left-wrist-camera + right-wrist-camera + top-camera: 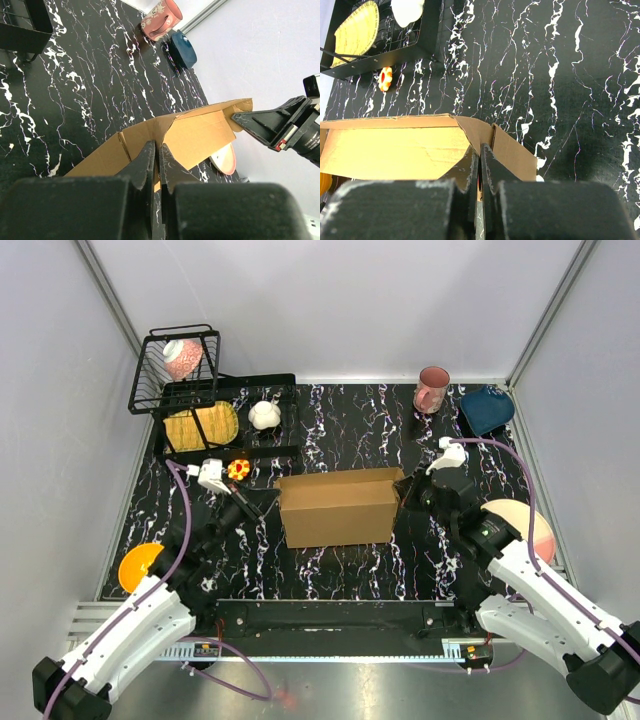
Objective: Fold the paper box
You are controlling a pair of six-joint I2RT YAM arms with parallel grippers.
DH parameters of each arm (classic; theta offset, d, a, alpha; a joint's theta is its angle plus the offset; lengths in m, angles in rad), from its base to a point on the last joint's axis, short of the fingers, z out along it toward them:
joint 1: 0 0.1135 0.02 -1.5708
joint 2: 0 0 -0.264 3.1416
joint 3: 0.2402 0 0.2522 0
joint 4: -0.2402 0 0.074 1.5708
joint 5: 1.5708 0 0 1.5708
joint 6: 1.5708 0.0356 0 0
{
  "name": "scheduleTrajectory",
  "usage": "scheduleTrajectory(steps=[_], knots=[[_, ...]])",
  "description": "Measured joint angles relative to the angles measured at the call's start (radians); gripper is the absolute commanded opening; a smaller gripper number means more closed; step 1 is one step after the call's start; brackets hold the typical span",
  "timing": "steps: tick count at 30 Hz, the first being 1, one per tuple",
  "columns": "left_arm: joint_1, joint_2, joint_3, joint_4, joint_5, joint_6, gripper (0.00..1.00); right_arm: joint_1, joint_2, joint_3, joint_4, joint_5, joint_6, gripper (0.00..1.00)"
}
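The paper box point(335, 506) is plain brown cardboard, standing as a long open-topped box in the middle of the black marble mat. My left gripper point(266, 511) is at its left end. In the left wrist view the fingers point(148, 159) are pressed together on the box's end wall point(195, 135). My right gripper point(409, 496) is at the box's right end. In the right wrist view it point(480, 147) is shut on the folded corner flap point(485, 131). The right arm's fingers also show in the left wrist view point(265, 124) at the far end of the box.
A black wire rack point(287, 415) holding a yellow plate and a white object, and a wire basket point(175, 365), stand at the back left. A small red-yellow toy point(238, 469) lies near the rack. A pink mug point(432, 390) and a blue bowl point(487, 408) stand at the back right. An orange plate point(140, 565) lies at the left and a pink plate point(520, 525) at the right.
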Motion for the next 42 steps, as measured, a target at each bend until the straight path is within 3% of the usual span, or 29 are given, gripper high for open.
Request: scheduleTrajectory(steps=[14, 27, 29, 33, 36, 42], knots=[[-0.146, 0.000, -0.012, 0.033, -0.179, 0.142, 0.01, 0.000, -0.010, 0.000, -0.008, 0.002, 0.001, 0.00], [-0.244, 0.018, 0.047, -0.081, -0.307, 0.233, 0.07, 0.000, -0.014, -0.001, -0.015, 0.002, 0.002, 0.00], [-0.274, 0.033, 0.055, -0.091, -0.345, 0.245, 0.08, 0.000, -0.014, 0.000, -0.015, 0.002, 0.002, 0.04], [-0.312, 0.058, 0.070, -0.098, -0.408, 0.257, 0.06, 0.000, -0.022, 0.001, -0.029, 0.002, 0.008, 0.25], [-0.327, 0.069, 0.075, -0.105, -0.425, 0.263, 0.06, 0.004, -0.023, 0.010, -0.081, -0.001, 0.019, 0.34], [-0.337, 0.079, 0.092, -0.133, -0.427, 0.270, 0.05, 0.011, -0.025, 0.057, -0.163, -0.003, 0.026, 0.41]])
